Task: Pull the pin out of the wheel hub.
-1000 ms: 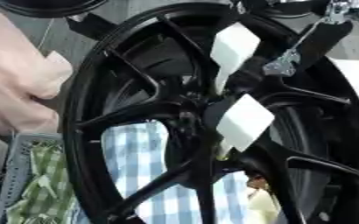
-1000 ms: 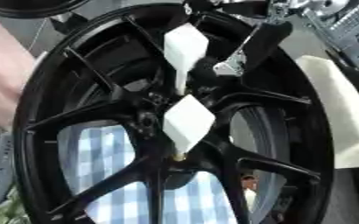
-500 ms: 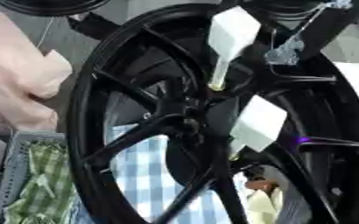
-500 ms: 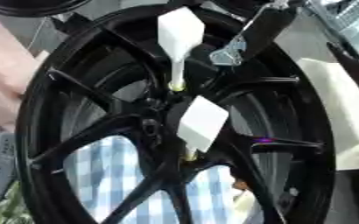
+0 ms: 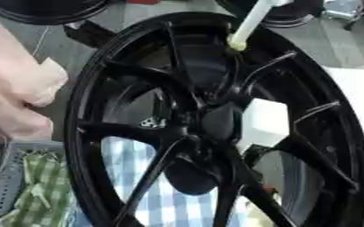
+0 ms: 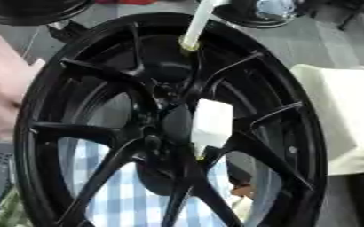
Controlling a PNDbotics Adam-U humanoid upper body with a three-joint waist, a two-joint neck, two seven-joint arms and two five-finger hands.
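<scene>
Pin [image 5: 250, 24], a slim white rod with a yellowish tip, slants down from the top edge to end over the upper part of the wheel hub [image 6: 166, 122], its tip close to the inner rim wall; whether it touches the metal cannot be told. That wheel hub is a black multi-spoke wheel standing nearly upright and filling most of both views. A second white block-shaped piece [image 6: 213, 122] sits just right of the wheel's centre, among the spokes. Neither robot hand shows in either view, so the state of their fingers cannot be told. At the wheel's left rim a person's bare hand [image 5: 18, 88] shows with fingers curled together, just clear of the rim's outer edge. Behind the wheel's lower spokes lies a blue-and-white checked cloth [image 5: 158, 186], and left of the lower rim a green checked cloth [image 5: 33, 195] lies in a grey basket [image 5: 6, 177]. A cream-coloured block [image 6: 340, 115] stands just right of the wheel's rim.
</scene>
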